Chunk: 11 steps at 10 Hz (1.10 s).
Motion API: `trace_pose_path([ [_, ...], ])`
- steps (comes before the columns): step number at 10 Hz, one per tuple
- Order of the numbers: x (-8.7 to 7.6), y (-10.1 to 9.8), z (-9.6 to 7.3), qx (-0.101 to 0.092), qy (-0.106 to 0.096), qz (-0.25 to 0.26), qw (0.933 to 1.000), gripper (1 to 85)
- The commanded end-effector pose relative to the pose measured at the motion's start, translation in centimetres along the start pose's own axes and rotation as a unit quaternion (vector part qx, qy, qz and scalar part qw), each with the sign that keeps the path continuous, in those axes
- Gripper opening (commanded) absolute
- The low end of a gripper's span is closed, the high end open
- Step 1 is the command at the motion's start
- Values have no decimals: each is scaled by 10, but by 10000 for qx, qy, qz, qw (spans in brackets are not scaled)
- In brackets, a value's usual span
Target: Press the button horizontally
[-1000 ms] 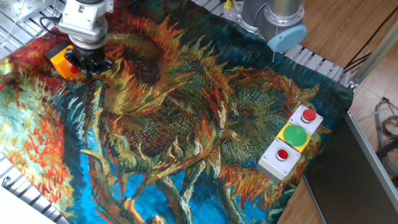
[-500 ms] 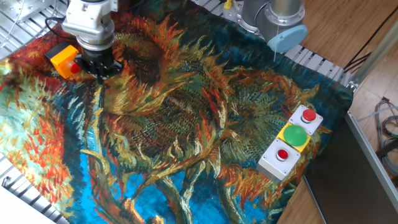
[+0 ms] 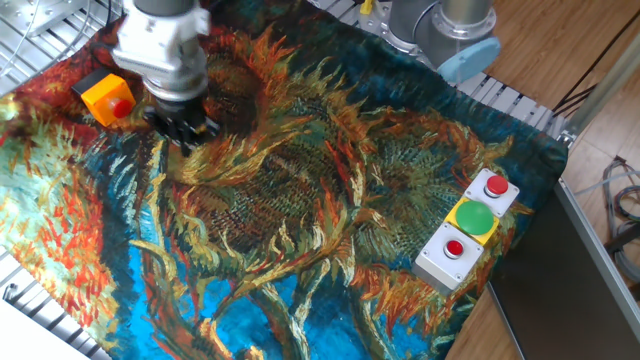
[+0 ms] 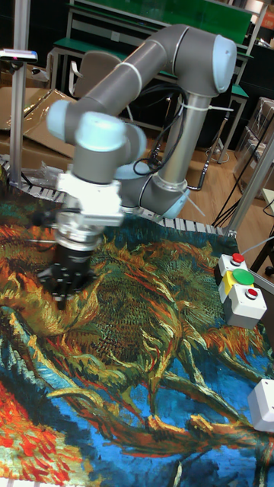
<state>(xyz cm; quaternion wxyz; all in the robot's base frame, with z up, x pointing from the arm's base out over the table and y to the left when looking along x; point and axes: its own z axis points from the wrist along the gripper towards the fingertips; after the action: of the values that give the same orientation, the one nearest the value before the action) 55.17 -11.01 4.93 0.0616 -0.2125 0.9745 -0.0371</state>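
Note:
The small orange-yellow box (image 3: 103, 97) sits at the far left of the painted cloth, and the button (image 3: 121, 106), small, round and red, shows on its side facing right. My gripper (image 3: 184, 130) hangs low over the cloth a short way to the right of the box, apart from the button, with bare cloth between them. Its dark fingers form one mass, so I cannot make out any gap. In the tall fixed view the gripper (image 4: 65, 288) points down at the cloth, and the box is out of the picture.
At the right edge stands a row of boxes: a grey box with a red button (image 3: 495, 188), a yellow box with a big green button (image 3: 473, 217), and another grey box (image 3: 453, 251). The arm's base (image 3: 440, 30) is at the back. A white box (image 4: 262, 403) sits near the right.
The gripper has drawn back to the right and slightly toward the front, away from the orange box. The red button, which it covered before, now shows in full.

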Motion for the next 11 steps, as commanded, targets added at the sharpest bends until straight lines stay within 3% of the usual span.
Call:
trace_pose_path([
  [1, -3, 21, -11, 45, 260, -49, 9996, 13],
  [2, -2, 25, -11, -27, 270, -64, 9996, 13],
  [3, -10, 45, -7, -314, 115, 126, 9994, 13],
  [4, -30, 77, -9, -408, 39, 394, 9984, 13],
  [5, -47, 103, -13, -287, 92, 562, 9980, 13],
  [6, -52, 118, -16, -288, 168, 727, 9968, 13],
  [9, -52, 110, -15, -163, 131, 102, 9997, 13],
  [10, -45, 103, -13, -247, 2, 111, 9996, 13],
  [11, -52, 124, -18, -437, -54, 235, 9988, 13],
])
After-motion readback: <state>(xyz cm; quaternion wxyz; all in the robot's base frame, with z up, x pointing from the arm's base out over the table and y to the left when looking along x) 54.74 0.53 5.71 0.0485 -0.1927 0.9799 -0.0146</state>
